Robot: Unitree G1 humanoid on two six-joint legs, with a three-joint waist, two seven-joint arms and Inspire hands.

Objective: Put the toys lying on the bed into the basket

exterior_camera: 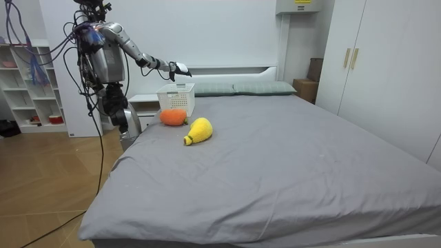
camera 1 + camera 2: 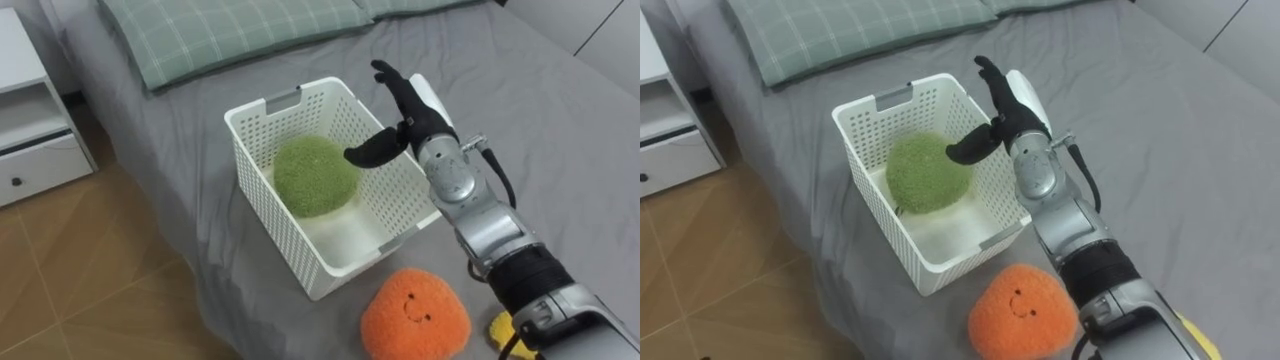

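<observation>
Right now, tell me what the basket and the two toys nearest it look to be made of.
White basket: looks like rigid moulded plastic, smooth and matte, with a grid of holes in its walls. Green toy inside it: likely soft plush, fuzzy nap. Orange toy beside it: plush too, fuzzy, with a stitched-looking face.

home bedroom | bed (image 1: 275,158), pillows (image 1: 238,88), wardrobe (image 1: 375,62) (shelving (image 1: 31,89) too)
</observation>
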